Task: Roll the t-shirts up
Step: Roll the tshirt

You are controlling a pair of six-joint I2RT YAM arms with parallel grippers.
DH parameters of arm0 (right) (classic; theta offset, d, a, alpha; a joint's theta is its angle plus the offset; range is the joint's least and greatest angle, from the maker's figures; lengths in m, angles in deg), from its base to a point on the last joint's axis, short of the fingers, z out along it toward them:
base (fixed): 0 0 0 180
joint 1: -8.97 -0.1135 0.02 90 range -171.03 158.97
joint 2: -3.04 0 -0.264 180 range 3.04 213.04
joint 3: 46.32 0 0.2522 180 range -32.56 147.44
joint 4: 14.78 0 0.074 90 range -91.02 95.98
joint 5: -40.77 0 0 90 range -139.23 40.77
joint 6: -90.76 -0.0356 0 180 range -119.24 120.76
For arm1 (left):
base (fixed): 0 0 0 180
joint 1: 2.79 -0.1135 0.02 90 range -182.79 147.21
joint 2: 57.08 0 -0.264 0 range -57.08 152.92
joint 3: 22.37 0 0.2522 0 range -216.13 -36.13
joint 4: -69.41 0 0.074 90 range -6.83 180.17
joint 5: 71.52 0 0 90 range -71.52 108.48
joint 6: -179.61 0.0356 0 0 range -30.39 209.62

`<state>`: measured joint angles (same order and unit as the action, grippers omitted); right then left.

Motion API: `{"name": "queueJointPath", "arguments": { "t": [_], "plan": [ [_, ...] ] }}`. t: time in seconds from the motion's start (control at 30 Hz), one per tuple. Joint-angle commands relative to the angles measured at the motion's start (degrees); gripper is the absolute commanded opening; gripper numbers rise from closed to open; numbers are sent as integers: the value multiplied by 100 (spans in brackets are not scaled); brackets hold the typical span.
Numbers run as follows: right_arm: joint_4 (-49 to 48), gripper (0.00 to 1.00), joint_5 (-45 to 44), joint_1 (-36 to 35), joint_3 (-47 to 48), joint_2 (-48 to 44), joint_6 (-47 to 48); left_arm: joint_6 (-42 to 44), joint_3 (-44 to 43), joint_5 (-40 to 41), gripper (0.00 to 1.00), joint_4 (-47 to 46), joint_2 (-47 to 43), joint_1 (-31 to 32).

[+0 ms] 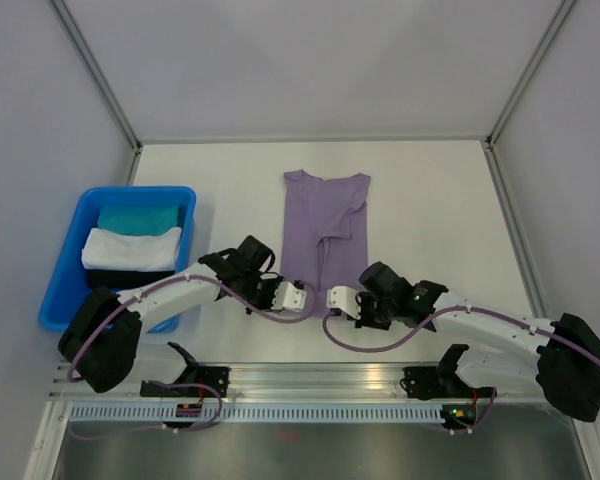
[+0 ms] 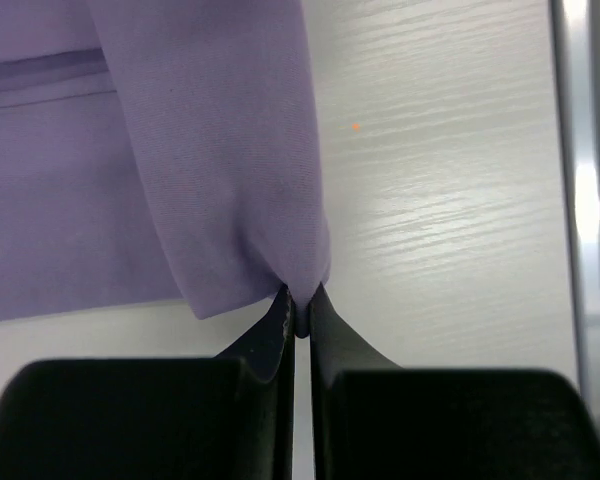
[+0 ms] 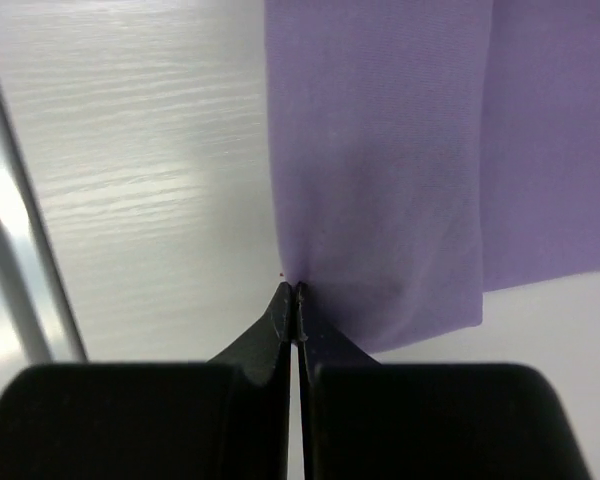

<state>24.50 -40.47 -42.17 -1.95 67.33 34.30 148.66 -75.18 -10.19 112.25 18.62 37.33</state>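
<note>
PINCHED AND READY: a plain lavender short-sleeved t-shirt of thin, soft fabric (image 1: pixel 325 225) lies folded into a narrow strip at the middle of the white table (image 1: pixel 430 200), its hem end nearest the arms. The left gripper (image 2: pixel 300 300) and the right gripper (image 3: pixel 296 295) are each clamped tight on a near corner of that hem — the cloth puckers at both sets of tips. Each bite looks thin, right at the edge. The fabric could slip free once rolling starts, or only the upper layer might lift. If one arm leads, the roll would likely skew. A blue plastic bin (image 1: pixel 65 260) of folded cloths sits well apart, to the left.
</note>
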Motion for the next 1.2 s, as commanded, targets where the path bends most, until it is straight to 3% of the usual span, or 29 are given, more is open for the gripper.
{"name": "queueJointPath", "arguments": {
  "t": [0.0,0.1,0.23,0.43,0.67,0.77,1.0,1.17],
  "plan": [
    [1313,0,1742,454,594,39,704,317,-699,-1316,2,1852,400,-398],
    [2069,1,2382,1006,1243,450,1259,818,-1253,-1826,2,2966,919,-653],
    [2107,0,2825,1184,1465,681,1305,872,-1894,-2099,2,3446,1586,-891],
    [1098,0,2974,1764,1316,883,514,478,-2650,-2109,2,3394,2106,-1225],
    [112,2,2966,2520,1079,892,-453,274,-2959,-1915,2,3402,2721,-1454],
    [-134,6,2668,2687,1122,1041,-725,265,-3117,-1634,3,3376,2976,-1463],
    [-600,25,2377,2951,1201,1323,-1385,-7,-3548,-1467,8,3253,3381,-1516],
    [-574,36,2341,3101,1211,1139,-1570,-209,-3645,-1423,20,3174,3451,-1533]
  ]
}}
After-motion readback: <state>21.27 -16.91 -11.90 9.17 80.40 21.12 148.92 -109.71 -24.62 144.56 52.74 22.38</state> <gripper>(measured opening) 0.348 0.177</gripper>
